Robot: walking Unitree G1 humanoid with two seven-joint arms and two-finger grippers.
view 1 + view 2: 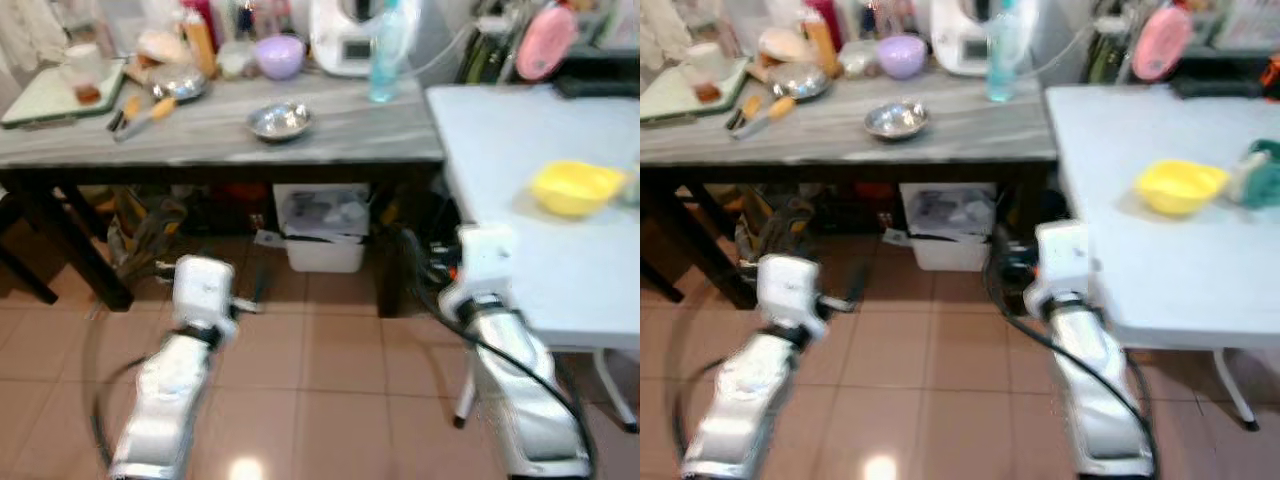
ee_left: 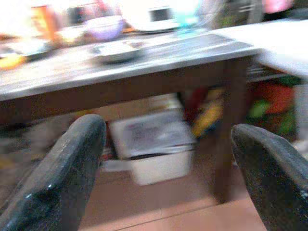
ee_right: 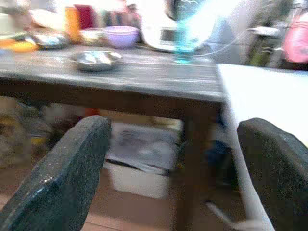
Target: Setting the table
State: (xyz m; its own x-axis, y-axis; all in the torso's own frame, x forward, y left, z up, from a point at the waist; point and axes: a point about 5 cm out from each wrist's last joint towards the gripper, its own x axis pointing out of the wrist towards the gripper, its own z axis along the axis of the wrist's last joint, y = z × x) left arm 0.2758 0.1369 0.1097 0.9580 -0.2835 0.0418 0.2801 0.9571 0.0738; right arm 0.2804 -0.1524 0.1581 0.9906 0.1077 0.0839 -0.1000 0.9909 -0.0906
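Tables: my white table (image 1: 560, 270) fills the right of the frame, bare but for one dish and a green item beside it; the grey counter (image 1: 330, 135) crosses the top, crowded, likely my supply.
Dishes: yellow bowl (image 1: 575, 187) at right; steel bowl (image 1: 280, 121) upper centre.
Left gripper (image 2: 159, 159): fingers wide apart, empty, held low.
Right gripper (image 3: 173, 163): likewise spread, gripping nothing.

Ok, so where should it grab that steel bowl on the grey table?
Probably by the near rim of the steel bowl, coming from above on the robot's side: it sits upright, shallow, with clear tabletop in front, so open jaws can pinch the thin lip.
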